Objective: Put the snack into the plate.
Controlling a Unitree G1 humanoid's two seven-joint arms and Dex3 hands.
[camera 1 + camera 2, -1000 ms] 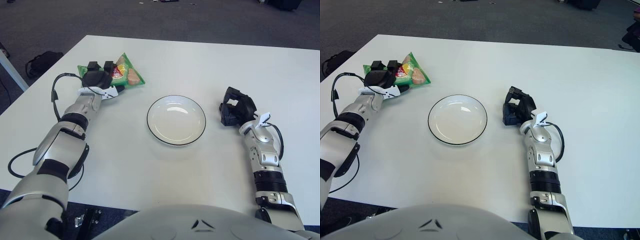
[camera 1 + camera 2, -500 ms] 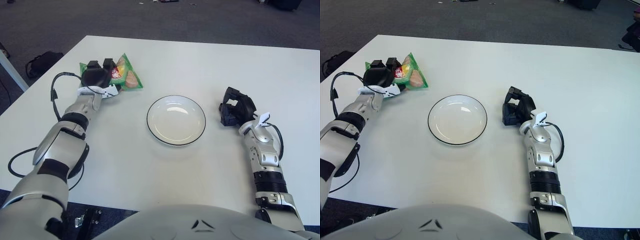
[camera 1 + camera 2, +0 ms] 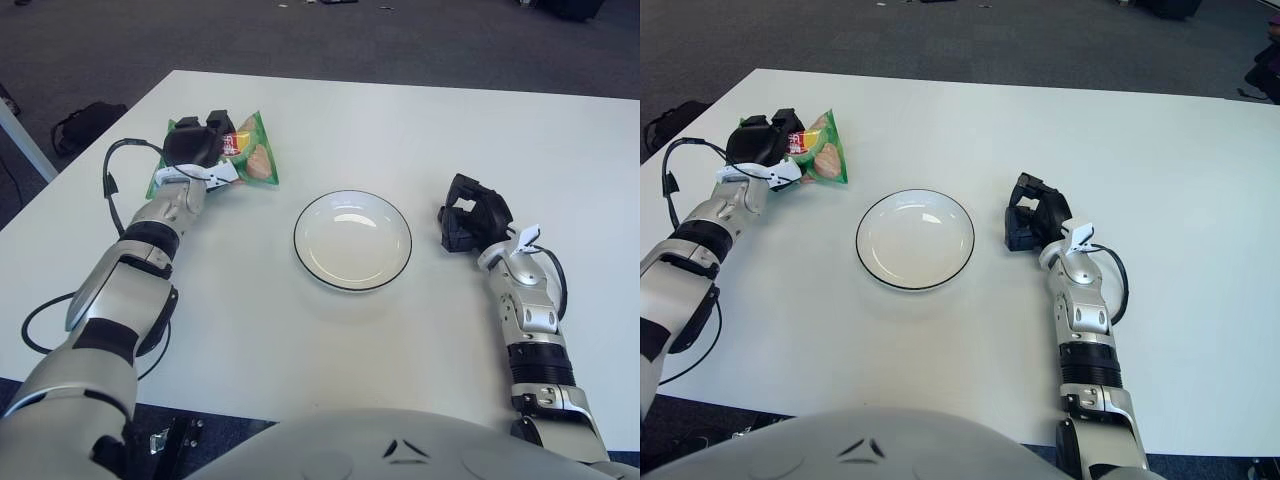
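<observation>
Count: one snack bag, one plate, two hands, one table (image 3: 330, 130). Far left, the left hand (image 3: 193, 147) sits at the table's left rear area, its dark fingers (image 3: 215, 127) clenched around the near-left part of the snack bag (image 3: 254, 157), a green packet with red and yellow print. The bag is in the hand's grasp, well left of the plate and not in it; whether its lower edge touches the table cannot be told. A black cable (image 3: 112, 180) loops beside the left wrist. Centre: the plate (image 3: 352, 240), white with a dark rim, nothing on it, flat on the table. Right: the right hand (image 3: 472, 215) shows just beside the plate's right side, apart from it, fingers curled in on themselves and holding nothing. Change from a second ago: the bag then lay flatter, its point spread toward the right; now it is drawn in and stands more upright, with the left hand shifted slightly toward the rear. Plate and right hand unchanged.
</observation>
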